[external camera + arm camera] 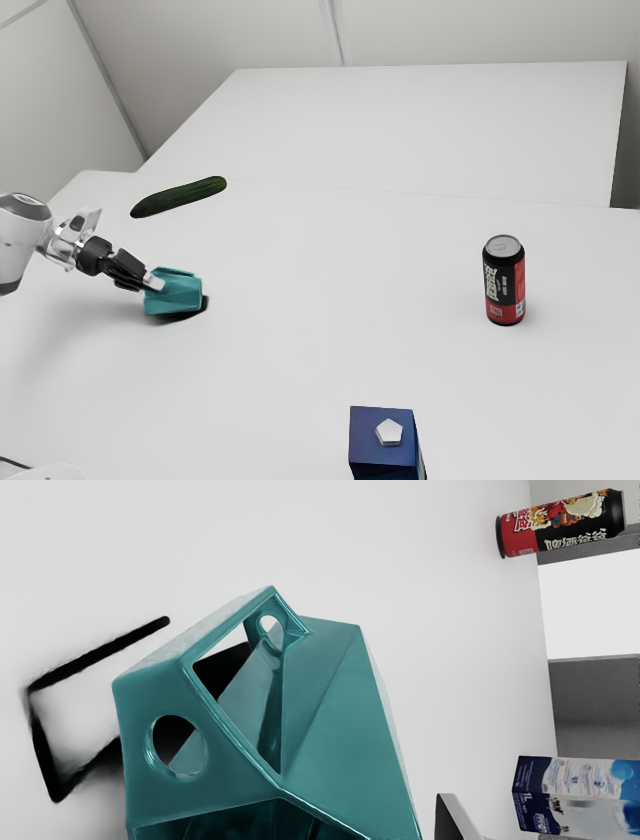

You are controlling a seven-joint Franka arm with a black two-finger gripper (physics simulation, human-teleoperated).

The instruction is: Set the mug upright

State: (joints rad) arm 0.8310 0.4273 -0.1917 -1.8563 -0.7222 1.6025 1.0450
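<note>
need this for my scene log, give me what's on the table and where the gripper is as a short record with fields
surface: white table
mug: teal, faceted, tipped on its side
gripper: at the mug, on its exterior view's left side
cucumber: dark green, lying beyond the mug
can: black and red, upright, toward the exterior view's right
carton: blue with white cap, upright, at the exterior view's bottom edge
task status: mug not upright

The glossy, faceted teal mug (178,295) is tipped over rather than upright at the white table (280,370), between 8 and 9 o'clock from the exterior view's centre. There, its angular handle (178,271) faces roughly 12 o'clock.
</note>
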